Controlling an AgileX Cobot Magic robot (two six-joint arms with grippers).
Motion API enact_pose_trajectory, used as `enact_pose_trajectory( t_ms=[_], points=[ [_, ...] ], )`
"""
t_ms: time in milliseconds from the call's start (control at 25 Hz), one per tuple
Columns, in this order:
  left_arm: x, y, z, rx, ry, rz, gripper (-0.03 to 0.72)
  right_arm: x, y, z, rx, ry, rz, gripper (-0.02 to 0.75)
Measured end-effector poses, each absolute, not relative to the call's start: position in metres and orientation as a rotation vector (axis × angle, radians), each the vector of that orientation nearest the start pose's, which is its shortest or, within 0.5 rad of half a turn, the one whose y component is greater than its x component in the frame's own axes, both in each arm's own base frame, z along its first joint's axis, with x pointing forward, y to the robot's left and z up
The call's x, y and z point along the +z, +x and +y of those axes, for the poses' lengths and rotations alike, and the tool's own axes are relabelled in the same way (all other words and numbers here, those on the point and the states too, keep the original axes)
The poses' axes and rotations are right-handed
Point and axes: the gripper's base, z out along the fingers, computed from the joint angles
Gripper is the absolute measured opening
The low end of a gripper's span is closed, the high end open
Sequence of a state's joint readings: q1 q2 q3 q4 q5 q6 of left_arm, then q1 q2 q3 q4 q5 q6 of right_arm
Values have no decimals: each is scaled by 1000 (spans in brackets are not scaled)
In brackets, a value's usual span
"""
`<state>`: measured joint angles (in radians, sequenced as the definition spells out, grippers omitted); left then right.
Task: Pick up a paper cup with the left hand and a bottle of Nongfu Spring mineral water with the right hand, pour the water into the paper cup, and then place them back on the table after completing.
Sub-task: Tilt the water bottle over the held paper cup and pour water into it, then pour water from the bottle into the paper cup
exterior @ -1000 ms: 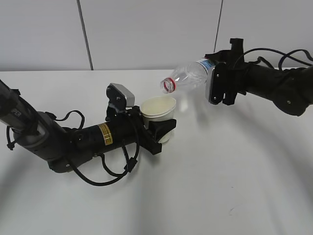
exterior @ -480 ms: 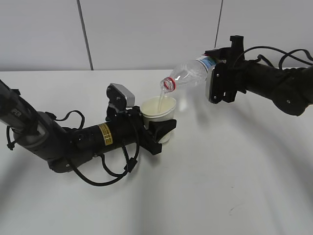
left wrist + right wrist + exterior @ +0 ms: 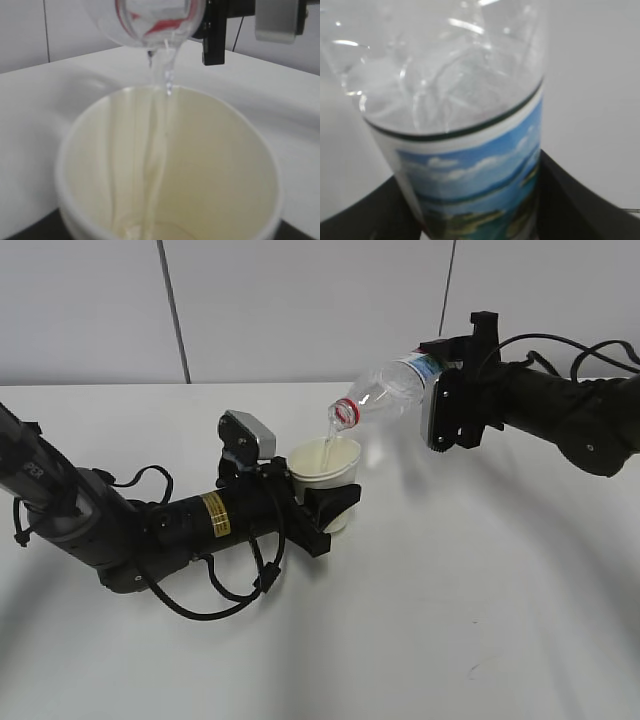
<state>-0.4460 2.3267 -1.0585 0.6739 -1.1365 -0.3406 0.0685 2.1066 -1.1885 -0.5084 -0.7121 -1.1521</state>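
My left gripper (image 3: 325, 502) is shut on a white paper cup (image 3: 326, 462) and holds it upright just above the table (image 3: 480, 590). My right gripper (image 3: 440, 400) is shut on a clear water bottle (image 3: 390, 392) with a red neck ring and a blue label, tilted mouth-down to the left. A thin stream of water (image 3: 327, 438) falls from the mouth into the cup. In the left wrist view the cup (image 3: 215, 170) fills the frame, with the bottle mouth (image 3: 160, 25) above it and the stream (image 3: 162, 80) running down the inside. In the right wrist view the bottle (image 3: 470, 145) sits between the black fingers (image 3: 580, 205).
A light grey panelled wall (image 3: 300, 300) runs behind the table. Loose black cables (image 3: 215, 590) hang under the left arm. A small dark scuff mark (image 3: 475, 668) is on the tabletop at the front right.
The bottle has tipped further down toward the cup. Water has started to flow out of its mouth into the cup. The left arm and the cup have stayed still.
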Motion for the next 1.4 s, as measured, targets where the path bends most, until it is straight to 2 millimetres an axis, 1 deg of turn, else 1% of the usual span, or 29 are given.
enact_pose_trajectory(
  t_ms=[1400],
  points=[
    [67,349,-224,-855,817,1569,359,162,445,59,-827,-1459,1037,429]
  ],
)
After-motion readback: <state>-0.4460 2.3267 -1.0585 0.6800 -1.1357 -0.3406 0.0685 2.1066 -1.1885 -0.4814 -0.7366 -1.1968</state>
